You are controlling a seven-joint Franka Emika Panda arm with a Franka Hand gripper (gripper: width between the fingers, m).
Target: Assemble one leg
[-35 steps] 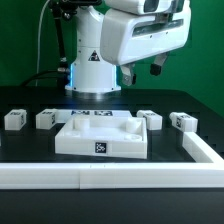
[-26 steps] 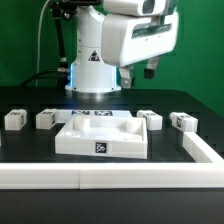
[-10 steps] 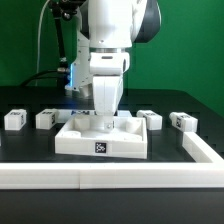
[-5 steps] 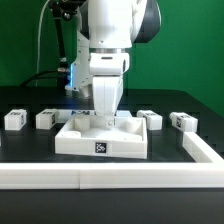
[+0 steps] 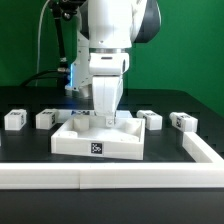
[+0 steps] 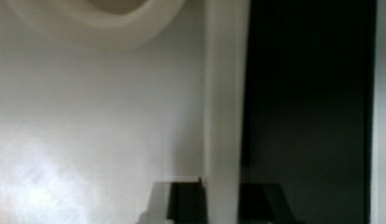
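Note:
Four small white legs stand in a row on the black table: two at the exterior view's left and two at its right. None is held. Between them lies the large white square tray-like piece with a tag on its front wall. My gripper is down inside this piece at its far rim. In the wrist view the two dark fingertips straddle the raised rim, and the gripper is closed on it.
A long white rail runs along the front of the table and turns back at the exterior view's right. The arm's base stands behind the tray-like piece.
The arm came down from above onto the tray-like piece. In the last half second the piece shifted slightly toward the exterior view's left and turned a little.

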